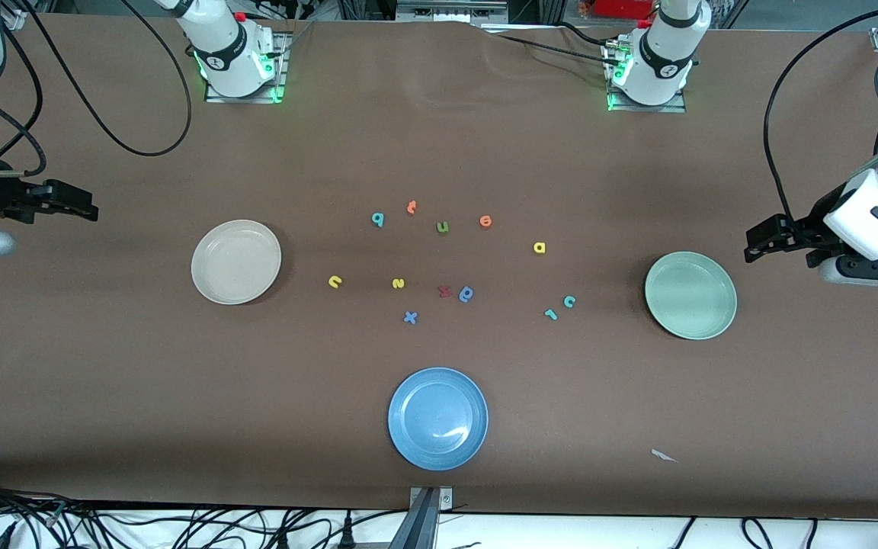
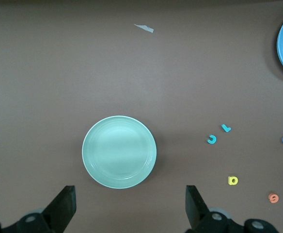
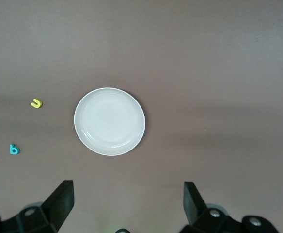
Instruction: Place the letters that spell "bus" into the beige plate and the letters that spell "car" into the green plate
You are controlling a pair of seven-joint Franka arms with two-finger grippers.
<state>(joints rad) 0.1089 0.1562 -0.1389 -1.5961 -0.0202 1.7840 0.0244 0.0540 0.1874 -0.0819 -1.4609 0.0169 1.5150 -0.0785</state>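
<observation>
— Why do both arms hang back at the table's ends?

— Nothing is picked yet. The right gripper (image 1: 77,204) waits wide open and empty at its end edge, beside the beige plate (image 1: 235,261). The b (image 1: 378,219), u (image 1: 334,282) and s (image 1: 398,284), then the a (image 1: 539,247), r (image 1: 551,313) and c (image 1: 569,301), lie mid-table. The green plate (image 1: 690,295) sits empty by the left gripper (image 1: 761,238) — also spread wide, holding nothing
</observation>
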